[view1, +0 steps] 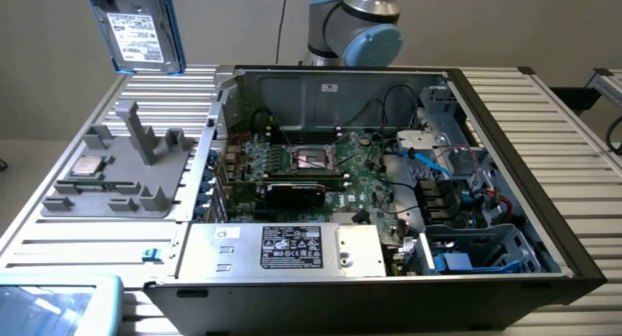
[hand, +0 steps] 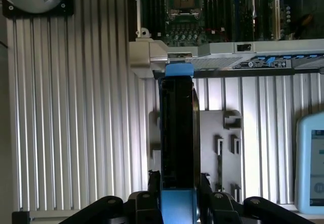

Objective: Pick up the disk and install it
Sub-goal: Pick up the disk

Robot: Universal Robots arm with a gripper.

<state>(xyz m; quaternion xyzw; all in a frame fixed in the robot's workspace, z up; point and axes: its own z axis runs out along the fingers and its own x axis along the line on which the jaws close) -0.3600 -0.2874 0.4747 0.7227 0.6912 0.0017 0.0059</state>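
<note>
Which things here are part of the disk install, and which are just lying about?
Job in hand:
disk, held in the air by the gripper
open computer case

Lying about:
grey holder beside the case
small chip sitting on that holder
blue-edged device at the exterior view's left

Disk [view1: 144, 31] aloft beside an open computer case [view1: 336, 95].
Silver-grey, with a white printed label and blue rails, the disk hangs nearly upright at the exterior view's upper left, above the ribbed desk [view1: 544, 132] and the grey fixture plate [view1: 116, 179], where a small square silver chip [view1: 87, 165] lies. The case shows its motherboard [view1: 321, 168], a grey power supply [view1: 282, 250] with a black-and-white sticker, and a drive cage [view1: 481, 252]. The robot arm [view1: 355, 26] stands behind it.
</note>
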